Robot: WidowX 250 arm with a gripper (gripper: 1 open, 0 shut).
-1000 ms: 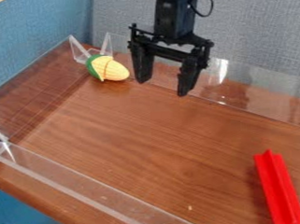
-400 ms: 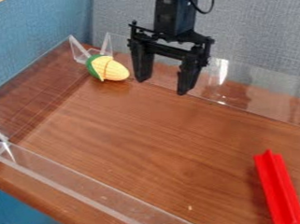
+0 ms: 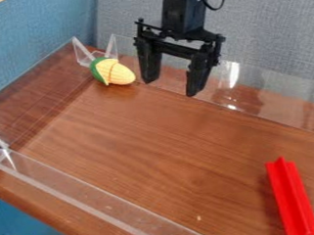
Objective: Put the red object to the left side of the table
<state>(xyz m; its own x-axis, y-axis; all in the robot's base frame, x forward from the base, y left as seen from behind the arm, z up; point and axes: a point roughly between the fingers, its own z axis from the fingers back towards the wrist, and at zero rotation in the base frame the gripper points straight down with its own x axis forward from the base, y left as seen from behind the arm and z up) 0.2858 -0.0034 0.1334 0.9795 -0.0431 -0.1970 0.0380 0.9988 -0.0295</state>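
The red object (image 3: 293,197) is a long bright red bar lying flat at the front right corner of the table (image 3: 161,139), its far end running toward the lower edge of the view. My gripper (image 3: 174,82) hangs at the back centre of the table, well away from the bar. It points down with its two black fingers (image 3: 150,65) spread wide. It is open and nothing sits between the fingers.
A yellow-and-green corn toy (image 3: 113,71) lies at the back left, just left of the gripper. Low clear acrylic walls (image 3: 85,201) edge the tabletop on all sides. A blue panel stands behind on the left and a grey one behind the arm.
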